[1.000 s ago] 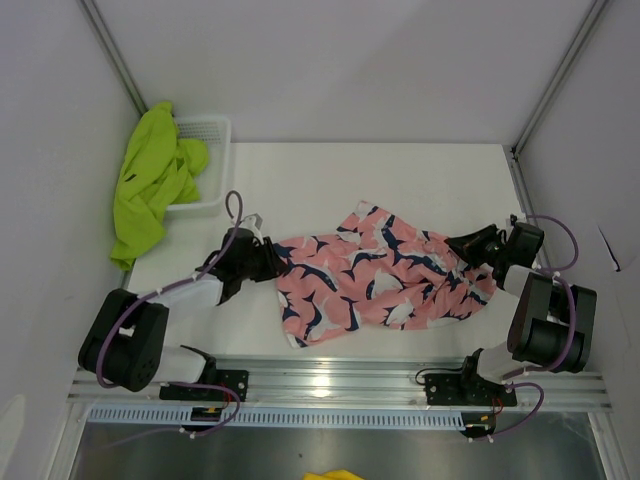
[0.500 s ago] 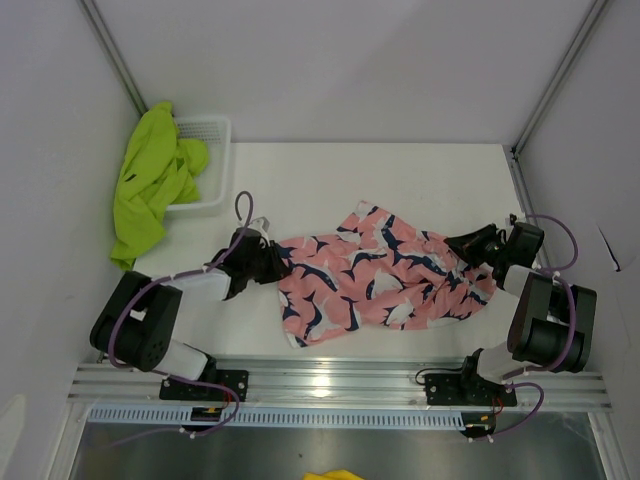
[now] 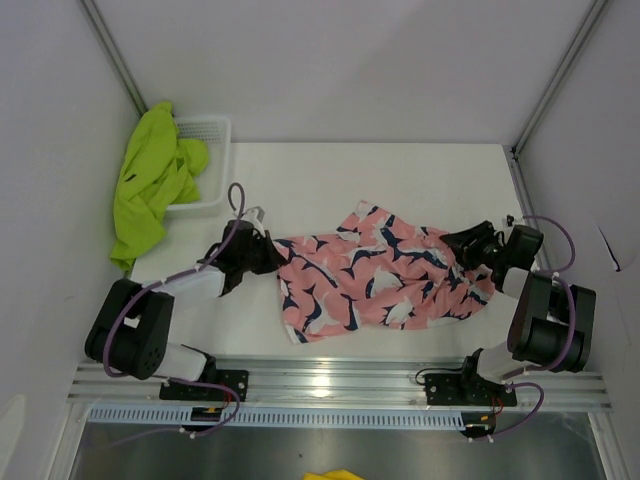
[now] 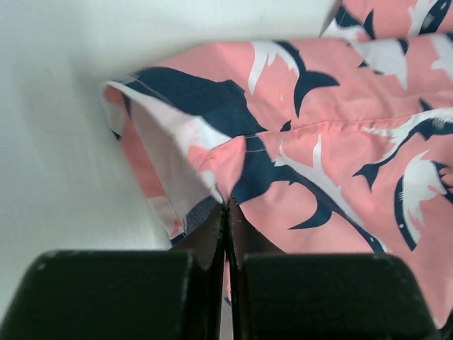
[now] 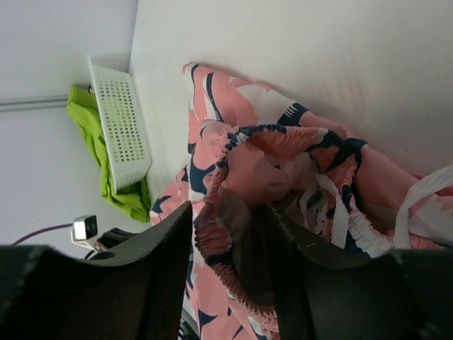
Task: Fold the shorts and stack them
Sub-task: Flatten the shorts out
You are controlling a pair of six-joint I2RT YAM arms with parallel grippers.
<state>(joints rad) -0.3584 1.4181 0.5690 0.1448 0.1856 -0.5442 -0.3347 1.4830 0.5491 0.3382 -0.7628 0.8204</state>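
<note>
The pink shark-print shorts (image 3: 370,275) lie crumpled across the middle of the white table. My left gripper (image 3: 274,255) is shut on their left hem; the left wrist view shows the fingertips (image 4: 228,207) pinching a fold of the fabric (image 4: 311,142). My right gripper (image 3: 452,240) is at the right end, its jaws part open around the bunched elastic waistband (image 5: 216,227). The lime green shorts (image 3: 150,185) hang over the left side of the basket at the back left, and also show in the right wrist view (image 5: 88,113).
A white mesh basket (image 3: 212,130) stands at the back left corner, and shows in the right wrist view (image 5: 120,120). Walls enclose the table on three sides. The metal rail with the arm bases (image 3: 340,375) runs along the near edge.
My left gripper has shifted slightly toward the back with the hem in it, and the left part of the pink shorts has moved with it. The right gripper has barely moved.
</note>
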